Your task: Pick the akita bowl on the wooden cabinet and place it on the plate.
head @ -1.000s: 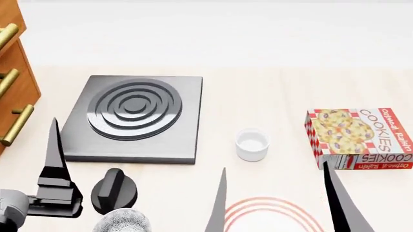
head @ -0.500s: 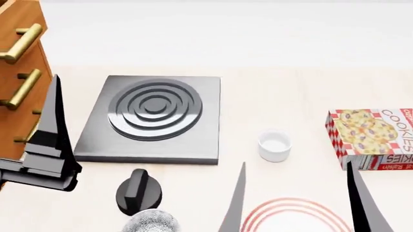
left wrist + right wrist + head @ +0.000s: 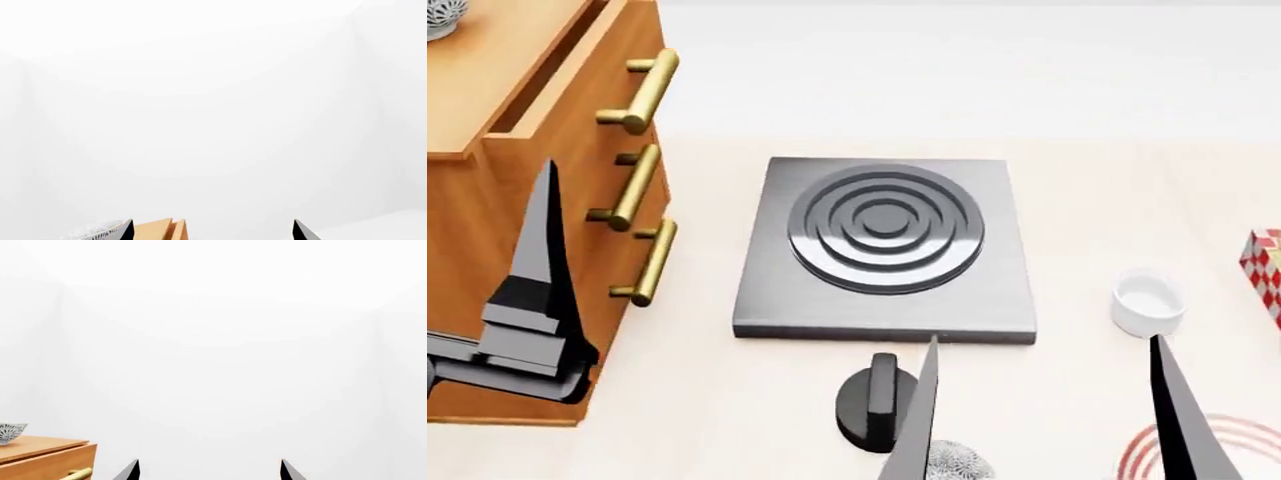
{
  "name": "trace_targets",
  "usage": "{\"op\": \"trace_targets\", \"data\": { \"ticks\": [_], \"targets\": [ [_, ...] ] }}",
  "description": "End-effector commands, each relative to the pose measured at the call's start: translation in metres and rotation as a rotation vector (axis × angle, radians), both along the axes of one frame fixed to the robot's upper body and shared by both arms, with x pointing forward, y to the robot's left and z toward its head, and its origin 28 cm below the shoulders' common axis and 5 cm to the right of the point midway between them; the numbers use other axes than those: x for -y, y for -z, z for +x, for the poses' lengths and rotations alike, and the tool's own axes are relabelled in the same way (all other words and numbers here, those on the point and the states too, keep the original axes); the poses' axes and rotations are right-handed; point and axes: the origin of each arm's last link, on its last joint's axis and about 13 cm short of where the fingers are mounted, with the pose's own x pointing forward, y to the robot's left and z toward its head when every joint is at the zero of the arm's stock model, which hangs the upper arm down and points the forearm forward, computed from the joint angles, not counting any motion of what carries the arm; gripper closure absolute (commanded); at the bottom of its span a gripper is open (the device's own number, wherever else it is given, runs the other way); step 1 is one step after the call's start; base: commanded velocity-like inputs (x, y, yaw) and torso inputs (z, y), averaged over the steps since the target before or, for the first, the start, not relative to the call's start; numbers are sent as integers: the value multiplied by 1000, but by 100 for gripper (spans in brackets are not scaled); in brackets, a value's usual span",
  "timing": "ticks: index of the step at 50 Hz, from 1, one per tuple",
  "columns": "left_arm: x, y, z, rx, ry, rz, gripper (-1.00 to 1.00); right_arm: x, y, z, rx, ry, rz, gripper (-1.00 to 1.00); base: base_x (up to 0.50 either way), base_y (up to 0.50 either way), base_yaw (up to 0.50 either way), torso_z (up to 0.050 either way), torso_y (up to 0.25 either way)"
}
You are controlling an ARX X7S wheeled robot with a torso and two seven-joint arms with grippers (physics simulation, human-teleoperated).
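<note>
Sitting on top of the wooden cabinet [image 3: 521, 190], the akita bowl [image 3: 441, 17] lies toward eleven o'clock from the open, empty left tool [image 3: 547, 300], the nearer one; the right tool [image 3: 1048, 410] is likewise open.

An orange-brown wooden cabinet [image 3: 507, 200] with brass handles [image 3: 641, 95], a black-grey floral akita bowl [image 3: 12, 432], a red-ringed white plate [image 3: 1228, 450].
</note>
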Motion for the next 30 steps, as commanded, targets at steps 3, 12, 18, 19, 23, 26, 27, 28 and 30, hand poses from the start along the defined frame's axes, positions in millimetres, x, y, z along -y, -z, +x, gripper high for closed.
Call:
{"op": "trace_targets", "data": {
  "ticks": [3,12,18,19,23,26,27,28,30],
  "targets": [
    [0,0,0,-1,1,3,-100,0,0,0,-1,-3,2,-100,0,500,0,0,0],
    [0,1,0,-5,3,3,-100,2,-1,2,-20,-6,56,-100,0,270,0,0,0],
    [-1,1,-1,-5,1,2,-100,1,-2,2,-15,2,59,-100,0,0,0,0,0],
    [-1,2,-1,-5,0,2,-100,2,-2,2,-17,2,64,-100,0,0,0,0,0],
    [-1,2,-1,-7,-1,-2,-100,2,-2,1,-15,-11,67,-100,0,0,0,0,0],
    [-1,2,-1,-7,-2,-3,-100,2,-3,0,-11,-28,80,-100,9,0,0,0,0],
    [-1,2,0,-8,-1,-3,-100,2,-3,0,-7,-43,87,-100,148,0,0,0,0],
    [-1,2,-1,-7,-1,-3,-100,3,-2,0,-11,-38,81,-100,500,0,0,0,0],
    [-1,2,-1,-7,0,-3,-100,3,-2,0,-12,-33,82,-100,500,0,0,0,0]
  ]
}}
